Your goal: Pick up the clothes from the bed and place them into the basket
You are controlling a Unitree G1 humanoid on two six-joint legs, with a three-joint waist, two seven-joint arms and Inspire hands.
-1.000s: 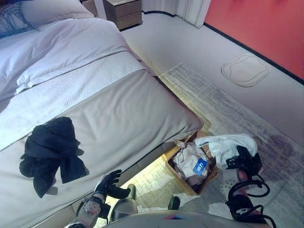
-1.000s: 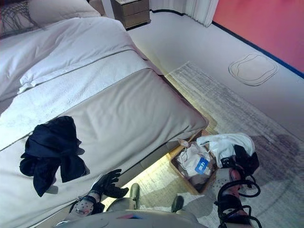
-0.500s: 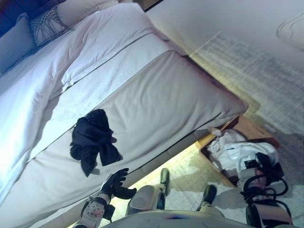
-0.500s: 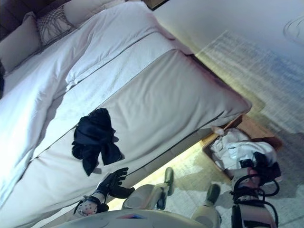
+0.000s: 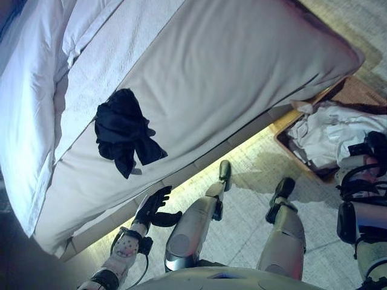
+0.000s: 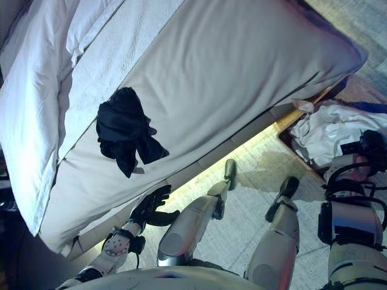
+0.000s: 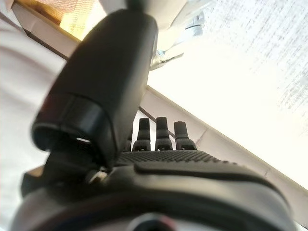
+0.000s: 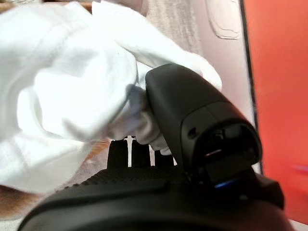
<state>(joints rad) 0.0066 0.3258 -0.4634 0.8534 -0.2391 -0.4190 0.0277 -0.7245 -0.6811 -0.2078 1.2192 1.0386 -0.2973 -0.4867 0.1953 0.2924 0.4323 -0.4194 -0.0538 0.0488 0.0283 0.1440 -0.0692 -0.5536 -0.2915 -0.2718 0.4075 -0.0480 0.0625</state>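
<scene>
White garment held over the basket; dark clothes left on the bed.

A white garment [image 8: 62, 91] is gripped by the right hand [image 8: 192, 130], thumb and fingers closed into the cloth. The rest of the garment is spread over the basket [image 5: 284, 130], which sits on the floor directly ahead of that hand, beside the corner of the bed [image 5: 230, 66]. The left hand [image 6: 152, 205] is held empty, fingers straight and spread, just off the bed's edge. A bundle of dark clothes [image 5: 124, 130] is seen on the beige cover, beyond the left hand's fingertips and well apart from it.
</scene>
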